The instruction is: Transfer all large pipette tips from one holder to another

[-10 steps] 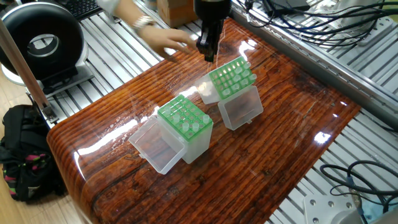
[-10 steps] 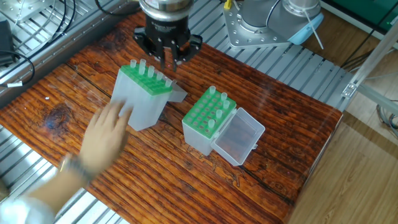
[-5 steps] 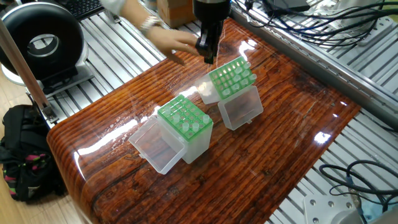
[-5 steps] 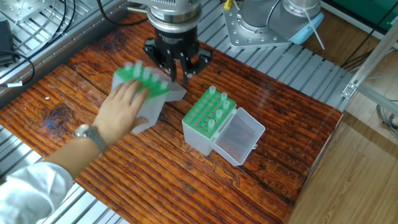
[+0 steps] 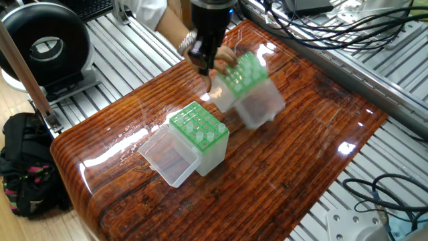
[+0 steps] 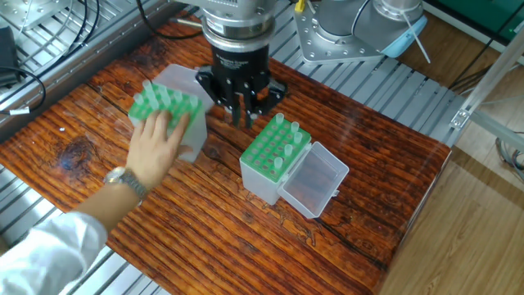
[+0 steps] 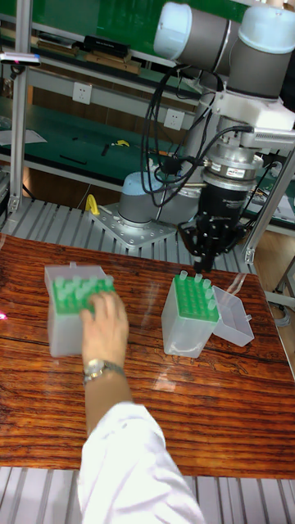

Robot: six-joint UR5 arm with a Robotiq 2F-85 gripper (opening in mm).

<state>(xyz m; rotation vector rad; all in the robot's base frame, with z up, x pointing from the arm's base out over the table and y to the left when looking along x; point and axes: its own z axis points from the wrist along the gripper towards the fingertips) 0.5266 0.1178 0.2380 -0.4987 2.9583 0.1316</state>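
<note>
Two clear holders with green grid racks stand on the wooden table. A person's hand (image 6: 155,147) rests on the left holder (image 6: 164,108), which is blurred in one fixed view (image 5: 244,73). Several large pipette tips (image 6: 282,131) stand in the right holder (image 6: 264,168), whose lid (image 6: 315,182) lies open. My gripper (image 6: 243,116) hangs between the two holders, near the right one's back edge, and it also shows from the front (image 7: 200,262). Its fingers are close together, and I cannot make out anything between them.
The person's arm in a white sleeve (image 7: 131,458) reaches in over the table's front edge. The robot's base (image 7: 147,213) sits behind the table. Cables (image 5: 321,27) run along the metal frame, and a black round device (image 5: 47,47) stands off the table's end.
The hand has slid the left holder away from my gripper. My gripper has moved away from that holder toward the other one.
</note>
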